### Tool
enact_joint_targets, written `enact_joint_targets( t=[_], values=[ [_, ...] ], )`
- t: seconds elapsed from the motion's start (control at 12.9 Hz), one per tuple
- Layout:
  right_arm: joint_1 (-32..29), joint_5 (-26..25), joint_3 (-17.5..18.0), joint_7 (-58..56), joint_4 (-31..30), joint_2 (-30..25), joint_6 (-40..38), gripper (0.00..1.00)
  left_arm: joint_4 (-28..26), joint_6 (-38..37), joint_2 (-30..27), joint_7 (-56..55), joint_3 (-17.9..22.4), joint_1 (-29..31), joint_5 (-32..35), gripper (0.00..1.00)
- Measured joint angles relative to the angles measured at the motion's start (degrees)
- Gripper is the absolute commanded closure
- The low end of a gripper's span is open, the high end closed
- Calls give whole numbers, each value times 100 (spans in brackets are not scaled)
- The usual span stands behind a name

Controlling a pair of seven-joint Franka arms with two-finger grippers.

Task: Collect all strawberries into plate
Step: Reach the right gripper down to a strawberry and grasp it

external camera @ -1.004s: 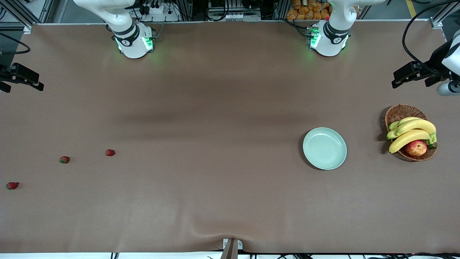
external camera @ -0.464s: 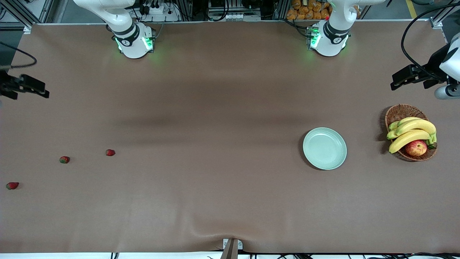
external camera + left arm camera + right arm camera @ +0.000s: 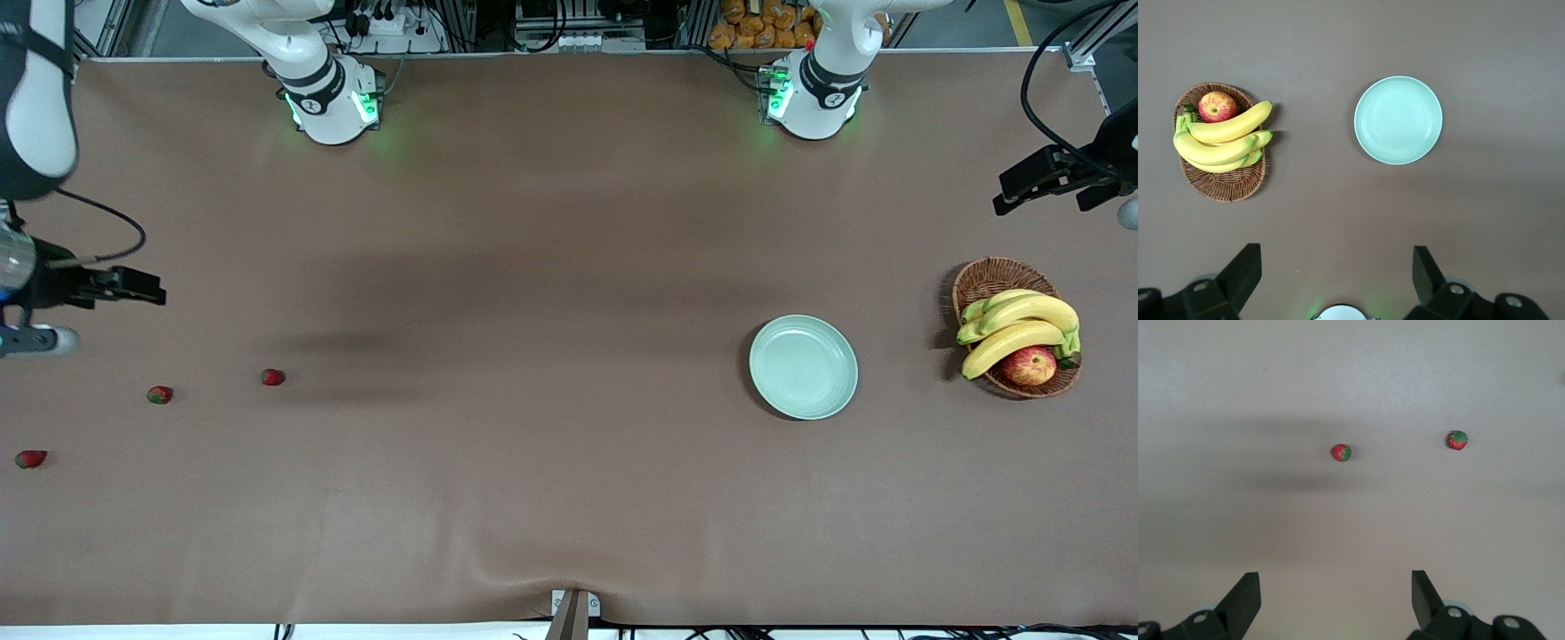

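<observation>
Nothing is collected yet. At the right arm's end of the brown counter point(image 3: 551, 498), the right gripper point(image 3: 142, 292) hangs with fingers spread and empty above bare cloth near three strawberries: one point(image 3: 30, 459) by the edge, one point(image 3: 160, 395) midway, one point(image 3: 273, 377) toward the middle, all well apart from the plate. Toward the left arm's end, the mint-green plate point(image 3: 803, 366) sits empty beside a basket point(image 3: 987, 276) of bananas point(image 3: 1018, 324) and an apple point(image 3: 1029, 365). The left gripper point(image 3: 1058, 178) waits above, fingers spread. All three berries remain to move.

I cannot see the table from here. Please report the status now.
Left gripper open, over table near basket. Right gripper open, above strawberries. All three on table; plate has none. Nothing in the way.
</observation>
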Motion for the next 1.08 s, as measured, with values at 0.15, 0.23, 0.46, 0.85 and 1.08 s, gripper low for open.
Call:
enact_joint_targets(
  t=[0.15, 0.23, 0.46, 0.85, 1.08],
  values=[
    [-14, -9, -19, -373, -101, 311, 217, 0, -2, -3, 3, 0, -29, -9, 0, 0],
    [-24, -10, -27, -552, -243, 486, 474, 0, -5, -4, 5, -1, -46, -20, 0, 0],
    [-2, -10, -17, -1061, -1181, 748, 1827, 0, -12, -15, 14, -10, -114, -41, 0, 0],
    [13, -16, -10, -3069, -2698, 770, 4146, 0, -17, -30, 16, -10, -120, -31, 0, 0],
    [131, -27, 1, -3644, -2866, 830, 4391, 0, -22, -38, 19, -10, -119, -21, 0, 0]
  ],
)
